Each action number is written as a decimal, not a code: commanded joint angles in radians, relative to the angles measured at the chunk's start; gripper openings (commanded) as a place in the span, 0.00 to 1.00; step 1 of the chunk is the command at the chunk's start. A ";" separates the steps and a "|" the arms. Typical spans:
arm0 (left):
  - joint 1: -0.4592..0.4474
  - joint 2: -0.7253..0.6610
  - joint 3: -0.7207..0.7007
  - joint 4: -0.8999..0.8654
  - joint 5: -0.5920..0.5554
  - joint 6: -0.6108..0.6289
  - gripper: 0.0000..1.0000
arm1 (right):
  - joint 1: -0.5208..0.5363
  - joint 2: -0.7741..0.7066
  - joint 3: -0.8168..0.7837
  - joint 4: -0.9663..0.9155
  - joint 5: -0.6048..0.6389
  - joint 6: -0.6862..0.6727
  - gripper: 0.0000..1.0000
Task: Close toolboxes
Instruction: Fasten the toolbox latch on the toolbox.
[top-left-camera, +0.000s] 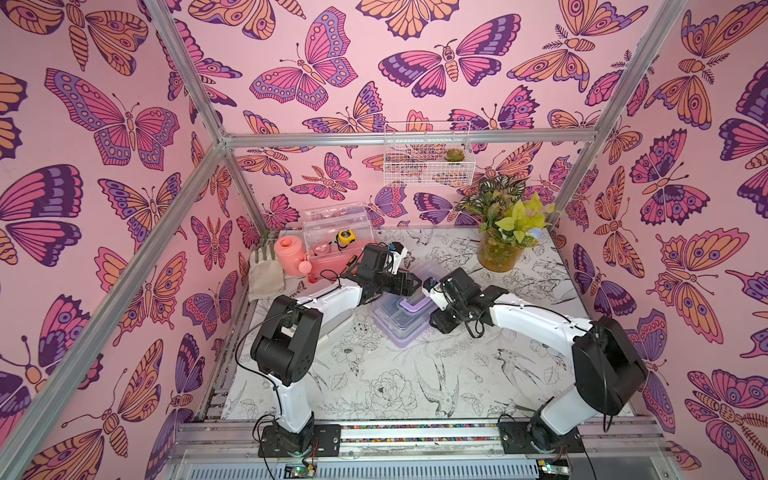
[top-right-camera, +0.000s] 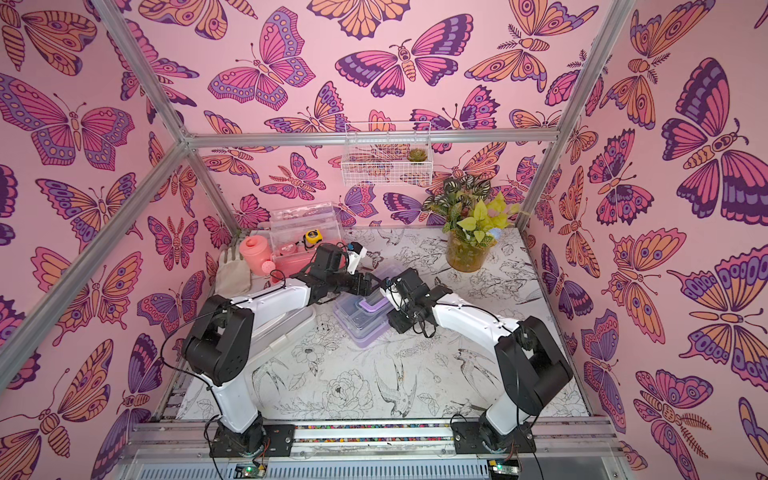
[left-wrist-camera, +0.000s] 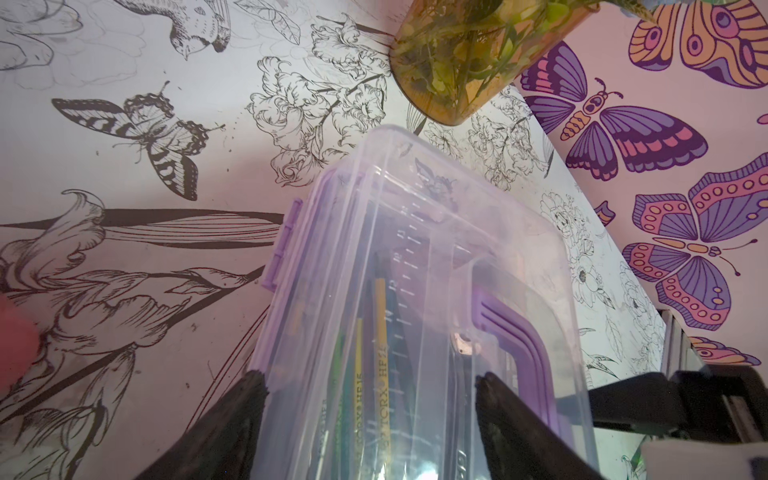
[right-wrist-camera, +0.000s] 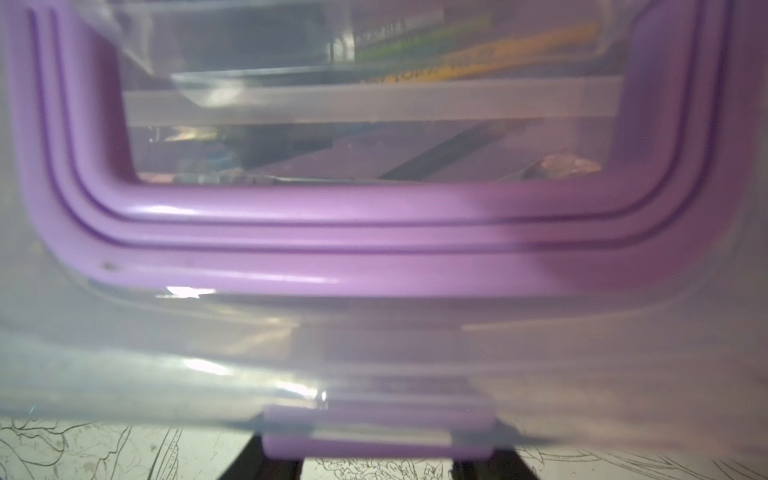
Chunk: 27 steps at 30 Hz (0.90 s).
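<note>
My left gripper (left-wrist-camera: 370, 376) stands wide, one finger off the side of the purple box (left-wrist-camera: 415, 249) and the other on its clear lid (left-wrist-camera: 449, 216) beside the handle (left-wrist-camera: 528, 345); my right gripper (right-wrist-camera: 376, 461) is partly spread, a finger at each end of the latch (right-wrist-camera: 374, 436), though that blurred view does not tell me whether they pinch it. The box sits at the middle of the table (top-left-camera: 374, 374), lid down, between my two wrists. At its 10 o'clock the pink box (top-left-camera: 332, 265) stands with its lid raised, and at its 8 o'clock the white box (top-right-camera: 286, 328) lies under my left arm (top-left-camera: 328, 297).
</note>
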 joint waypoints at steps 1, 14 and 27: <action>-0.011 0.051 -0.064 -0.170 -0.051 0.034 0.80 | 0.015 0.017 0.065 0.074 -0.048 0.011 0.30; -0.013 0.033 -0.069 -0.159 -0.050 0.029 0.80 | 0.017 0.136 0.119 0.055 -0.083 0.010 0.30; -0.007 0.020 -0.081 -0.159 -0.082 0.010 0.81 | 0.025 0.093 0.104 0.069 -0.071 0.007 0.51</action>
